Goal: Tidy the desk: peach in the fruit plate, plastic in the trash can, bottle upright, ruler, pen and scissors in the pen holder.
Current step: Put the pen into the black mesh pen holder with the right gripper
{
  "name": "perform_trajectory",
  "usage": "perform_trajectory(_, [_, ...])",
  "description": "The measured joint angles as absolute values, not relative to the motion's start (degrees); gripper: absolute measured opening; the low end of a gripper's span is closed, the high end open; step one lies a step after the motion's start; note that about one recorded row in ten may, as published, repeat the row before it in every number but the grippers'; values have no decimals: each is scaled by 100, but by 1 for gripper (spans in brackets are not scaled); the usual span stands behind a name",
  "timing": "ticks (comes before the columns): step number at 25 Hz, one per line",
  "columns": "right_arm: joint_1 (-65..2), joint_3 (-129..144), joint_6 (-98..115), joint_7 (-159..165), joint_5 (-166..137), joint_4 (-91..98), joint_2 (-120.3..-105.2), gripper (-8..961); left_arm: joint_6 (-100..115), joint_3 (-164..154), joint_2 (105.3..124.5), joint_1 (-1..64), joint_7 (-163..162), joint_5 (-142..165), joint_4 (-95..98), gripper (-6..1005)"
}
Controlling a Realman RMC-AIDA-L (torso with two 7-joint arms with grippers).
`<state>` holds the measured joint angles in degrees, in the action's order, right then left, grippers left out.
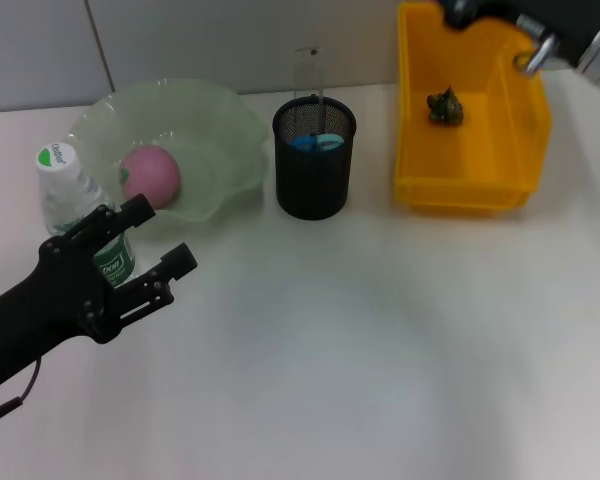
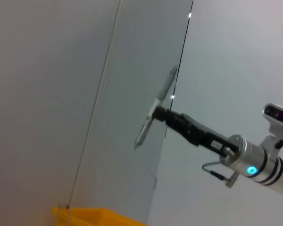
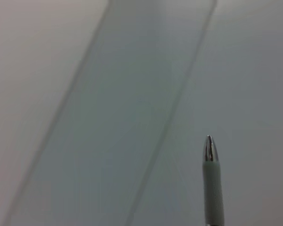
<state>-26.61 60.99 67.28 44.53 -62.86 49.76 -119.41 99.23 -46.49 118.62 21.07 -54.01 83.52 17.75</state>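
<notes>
The pink peach (image 1: 150, 172) lies in the green fruit plate (image 1: 225, 130). Left of the plate, the bottle (image 1: 65, 190) stands upright with its white cap on. Just in front of the bottle hovers my black left gripper (image 1: 165, 238), open and holding nothing. The black mesh pen holder (image 1: 314, 190) holds a clear ruler (image 1: 309, 70) and blue-handled scissors (image 1: 315, 143). Crumpled plastic (image 1: 445, 106) lies in the yellow trash can (image 1: 470, 190). My right gripper (image 2: 158, 113) is raised high above the trash can, shut on a silver pen (image 2: 166, 87), whose tip (image 3: 209, 153) shows in the right wrist view.
The right arm (image 1: 540, 35) crosses the top right corner above the trash can. A grey panelled wall stands behind the white desk (image 1: 360, 360).
</notes>
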Motion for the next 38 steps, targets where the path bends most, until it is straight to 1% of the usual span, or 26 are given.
perform_trajectory(5, [-2723,6099,6487,3921,-5814,4905,-11917,122,9912,-4652,11855,2124,-5165,8340,1775,844])
perform_trajectory(20, [-3280,5888,6406,3528,-5286,4799,-11896,122,9841,-4697,11861,2298,-5198,8285,1785,844])
perform_trajectory(22, [-3368,5856,6408,3664,-5286,4801,-11845,122,9801,-4697,11858,2309,-5154,8290,1803,844])
perform_trajectory(23, [-3491,5858,6408,4100,-5350,4788,-11689,122,9785,-4697,11853,2311,-5154,8293,1809,844])
perform_trajectory(24, [-3491,5858,6408,4100,-5350,4788,-11689,122,9756,-4696,11837,2311,-5165,8299,1827,844])
perform_trajectory(25, [-3553,5854,6405,4292,-5384,4776,-11618,122,9739,-4686,11832,2293,-5166,8300,1852,844])
perform_trajectory(27, [-3641,5816,6359,4436,-5428,4769,-11574,122,9710,-4660,11821,2221,-5147,8287,1929,844])
perform_trajectory(29, [-3785,5810,6029,4275,-5594,4789,-11656,122,9664,-4626,11821,2165,-5148,8260,1996,844])
perform_trajectory(30, [-3785,5810,6029,4275,-5594,4789,-11656,122,9626,-4605,11821,2155,-5148,8258,2021,844])
perform_trajectory(32, [-3863,5802,5907,4200,-5725,4780,-11703,122,9575,-4583,11820,2147,-5143,8256,2049,844])
perform_trajectory(36, [-3936,5823,5963,4173,-5841,4671,-11681,123,9546,-4611,11832,2184,-5020,8281,2077,844])
perform_trajectory(38, [-3929,5837,5738,3986,-6474,4829,-11714,123,9495,-4600,11857,2193,-4714,8266,2046,844])
